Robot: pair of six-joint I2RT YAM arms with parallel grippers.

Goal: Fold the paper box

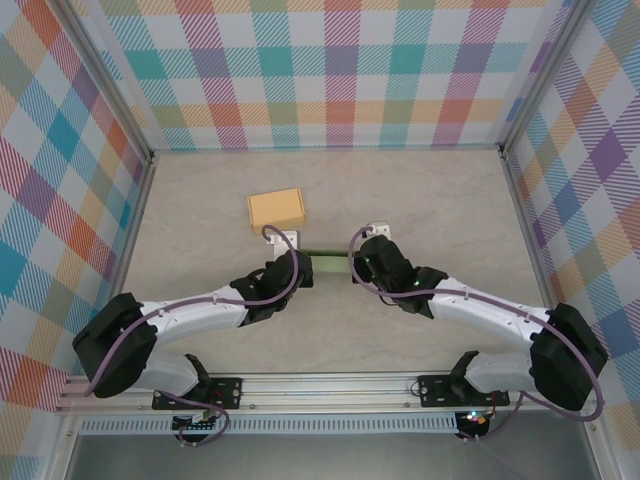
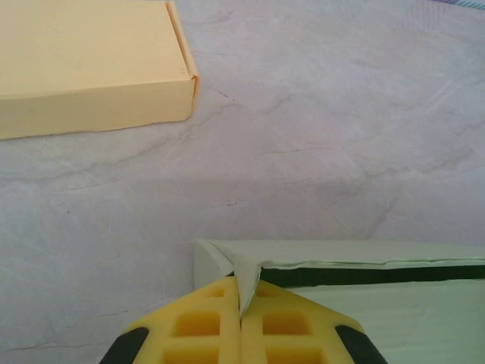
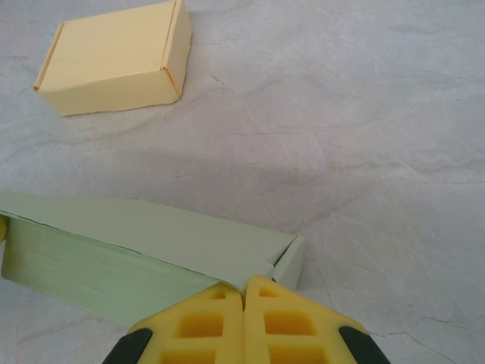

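At rear left of the table [image 1: 450,210]: a closed yellow box [image 1: 277,209], already formed and well apart from the work. Just right of it and nearer: the left gripper [image 1: 297,272], clamped shut on a thin white flap at the left end of the pale green paper box [image 1: 328,264]. From the left wrist, pads [image 2: 204,324] pressed together with the flap edge sandwiched between. Mid-table between the two grippers: that green box, low and long, with the top panel tilted and a dark gap along its rear edge, so not yet closed. At its right end: the right gripper [image 1: 365,262], likewise closed, apparently pinching the corner where the top panel meets the small end flap.

Judging from this: mid-fold, with both ends held for bringing the lid down. Calls next for lowering both corners together, keeping the end flaps inside the walls, then pressing the lid flush. Needs even motion from both sides, or else risks a skewed lid or a creased flap. Needs a light pinch too, given thin card and weak corners.
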